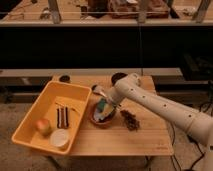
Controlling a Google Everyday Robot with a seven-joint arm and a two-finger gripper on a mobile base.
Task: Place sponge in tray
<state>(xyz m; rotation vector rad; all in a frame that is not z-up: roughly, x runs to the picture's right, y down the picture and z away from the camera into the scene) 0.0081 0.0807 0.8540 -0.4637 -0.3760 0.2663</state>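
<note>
A blue-green sponge (102,107) lies in a brown bowl (103,120) at the middle of the wooden table, with something white beside it in the bowl. The yellow tray (35,115) stands to the left of the bowl. My gripper (105,104) reaches from the right on the white arm (160,105) and is down at the bowl, right at the sponge. The gripper partly hides the sponge.
The tray holds an apple (43,125), a dark bar (62,116) and a white round lid (60,138). A dark clump (131,120) lies right of the bowl. Two black round containers sit at the table's back edge. A dark shelf runs behind.
</note>
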